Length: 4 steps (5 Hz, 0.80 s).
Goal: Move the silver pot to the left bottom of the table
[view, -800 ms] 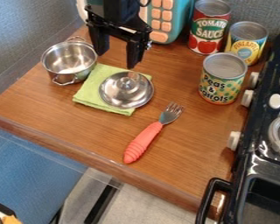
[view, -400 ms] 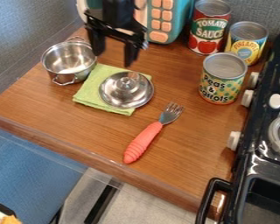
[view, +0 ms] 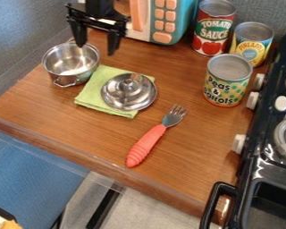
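The silver pot (view: 73, 74) stands upright at the upper left part of the wooden tabletop (view: 196, 138), near its left edge. It has one small wire handle toward the front and another at the back. The black pincer (view: 96, 48) hangs at the back of this pot, and its two fingers are spread, with nothing between them. In the view, one fingertip is over the back rim of the pot, and the other is to the right of it; I cannot tell if the pincer touches the pot.

Just to the right of the pot there is a green cloth (view: 89, 96). A silver lid (view: 118, 98) lies on the cloth, knob up, and goes a little over its right edge. In front of the lid, a fork (view: 146, 145) with a red-orange handle lies diagonally, its tines toward the back. Farther right stand three cans (view: 226, 89), and beside them is the black stove (view: 258, 134). Behind is a teal and white toy box (view: 184, 22) with orange buttons.
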Each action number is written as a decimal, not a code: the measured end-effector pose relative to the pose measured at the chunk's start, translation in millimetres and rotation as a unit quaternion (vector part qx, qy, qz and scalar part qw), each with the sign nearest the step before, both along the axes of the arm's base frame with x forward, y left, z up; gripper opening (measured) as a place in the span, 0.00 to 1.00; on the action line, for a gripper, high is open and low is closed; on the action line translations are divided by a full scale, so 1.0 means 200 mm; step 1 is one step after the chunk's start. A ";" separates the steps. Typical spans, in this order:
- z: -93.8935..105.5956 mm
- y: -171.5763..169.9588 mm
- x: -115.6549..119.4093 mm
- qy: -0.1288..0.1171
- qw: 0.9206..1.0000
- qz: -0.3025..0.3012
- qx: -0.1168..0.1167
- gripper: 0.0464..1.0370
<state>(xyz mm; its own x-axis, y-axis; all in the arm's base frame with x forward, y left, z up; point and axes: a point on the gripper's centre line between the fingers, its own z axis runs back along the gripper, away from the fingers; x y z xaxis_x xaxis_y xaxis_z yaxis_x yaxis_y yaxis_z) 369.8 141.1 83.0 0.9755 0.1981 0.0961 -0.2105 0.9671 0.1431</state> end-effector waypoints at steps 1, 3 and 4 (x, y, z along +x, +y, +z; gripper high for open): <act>-0.05 0.07 0.00 0.008 1.000 0.029 0.005 0.96; -0.20 0.08 -0.01 0.028 0.997 0.066 -0.015 0.91; -0.22 0.08 0.00 0.027 0.997 0.075 -0.020 0.62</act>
<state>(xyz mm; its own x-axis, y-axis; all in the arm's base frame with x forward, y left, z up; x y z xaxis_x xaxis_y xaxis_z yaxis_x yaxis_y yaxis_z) 369.0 156.8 38.7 0.9383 0.3441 0.0340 -0.3456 0.9306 0.1201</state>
